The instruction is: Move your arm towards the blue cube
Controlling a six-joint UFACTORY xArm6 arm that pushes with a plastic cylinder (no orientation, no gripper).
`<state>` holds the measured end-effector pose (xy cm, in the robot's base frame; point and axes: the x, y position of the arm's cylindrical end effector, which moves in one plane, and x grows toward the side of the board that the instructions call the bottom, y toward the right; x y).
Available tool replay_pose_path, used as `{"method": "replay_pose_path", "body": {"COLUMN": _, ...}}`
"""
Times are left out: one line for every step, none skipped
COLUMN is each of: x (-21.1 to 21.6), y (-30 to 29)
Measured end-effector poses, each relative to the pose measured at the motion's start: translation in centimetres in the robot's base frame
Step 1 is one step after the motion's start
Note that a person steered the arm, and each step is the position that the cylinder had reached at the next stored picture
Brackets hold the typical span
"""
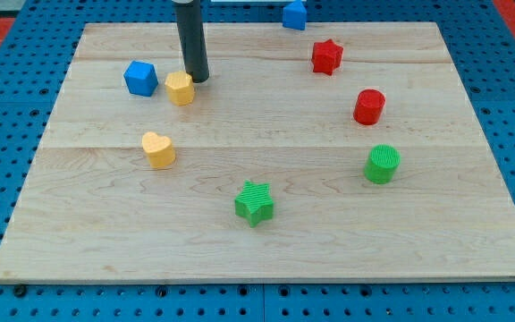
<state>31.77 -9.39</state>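
Note:
The blue cube (139,78) sits on the wooden board (266,241) at the view's upper left. My tip (197,79) is down on the board to the right of the cube, with a yellow hexagonal block (180,88) between them, just left of and below the tip. The tip is close to or touching the yellow block; I cannot tell which. Only a narrow strip of board separates the yellow block from the blue cube.
A yellow heart block (158,148) lies below the cube. A green star (255,202) is at bottom centre. A green cylinder (383,164), red cylinder (369,106) and red star (326,56) are on the right. Another blue block (294,14) sits at the top edge.

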Motion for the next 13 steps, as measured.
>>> {"method": "replay_pose_path", "body": {"x": 5.2, "y": -4.6}}
{"method": "replay_pose_path", "body": {"x": 6.1, "y": -2.5}}
{"method": "replay_pose_path", "body": {"x": 8.1, "y": 1.7}}
{"method": "replay_pose_path", "body": {"x": 8.0, "y": 7.8}}
{"method": "replay_pose_path", "body": {"x": 3.8, "y": 10.6}}
{"method": "replay_pose_path", "body": {"x": -3.2, "y": 11.2}}
{"method": "replay_pose_path", "body": {"x": -9.7, "y": 14.3}}
{"method": "replay_pose_path", "body": {"x": -12.6, "y": 19.8}}
{"method": "replay_pose_path", "body": {"x": -12.6, "y": 19.4}}
{"method": "replay_pose_path", "body": {"x": -12.1, "y": 17.5}}
{"method": "replay_pose_path", "body": {"x": -7.3, "y": 10.7}}
{"method": "replay_pose_path", "body": {"x": -5.1, "y": 6.0}}
{"method": "replay_pose_path", "body": {"x": -5.1, "y": 1.0}}
